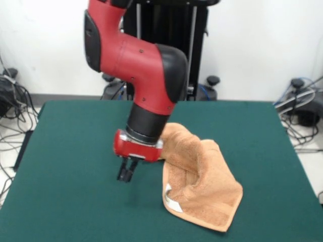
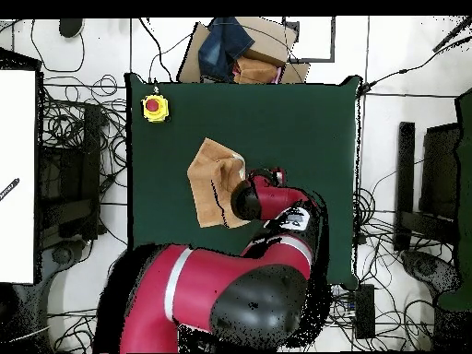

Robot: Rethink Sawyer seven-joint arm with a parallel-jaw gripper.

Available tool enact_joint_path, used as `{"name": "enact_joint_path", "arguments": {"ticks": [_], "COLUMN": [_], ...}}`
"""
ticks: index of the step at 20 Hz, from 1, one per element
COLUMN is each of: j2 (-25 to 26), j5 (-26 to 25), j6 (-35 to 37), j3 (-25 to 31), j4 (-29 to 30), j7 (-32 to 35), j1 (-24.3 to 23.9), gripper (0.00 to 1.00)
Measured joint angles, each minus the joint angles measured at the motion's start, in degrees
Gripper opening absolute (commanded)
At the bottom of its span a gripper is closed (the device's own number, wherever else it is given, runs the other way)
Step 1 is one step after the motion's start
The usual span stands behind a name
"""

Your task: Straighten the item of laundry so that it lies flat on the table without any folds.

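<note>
Towel still humped on the desk.
Hand left of the towel, narrow, holding nothing, just above the desk; towel right of centre, 1 ridge standing, label showing at its near left edge. Likely risk: pinching 2 layers, deepening the fold.

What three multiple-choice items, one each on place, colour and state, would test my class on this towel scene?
1. Where is the yellow box with the red button?
A. near a table corner
B. on the towel
C. in the gripper

2. What colour is the table?
A. white
B. dark green
C. red

3. How does the towel lie?
A. flat, no folds
B. rumpled, humped up
C. rolled into a tight tube

Answers:
1 A, the overhead view shows it by a corner, apart from the towel.
2 B, the top is green all round the towel.
3 B, the front view shows ridges and a turned-up edge beside the gripper, which holds nothing.
</note>
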Motion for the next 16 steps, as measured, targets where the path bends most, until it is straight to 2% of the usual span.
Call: {"name": "enact_joint_path", "arguments": {"ticks": [7, 16], "j2": [0.50, 2.69], "j5": [2.19, 3.27], "j6": [-0.05, -2.39], "j3": [-1.27, -1.39], "j4": [-0.73, -0.99], "j7": [0.00, 0.00], "j1": [6.63, 7.98], "gripper": [0.00, 0.00]}}
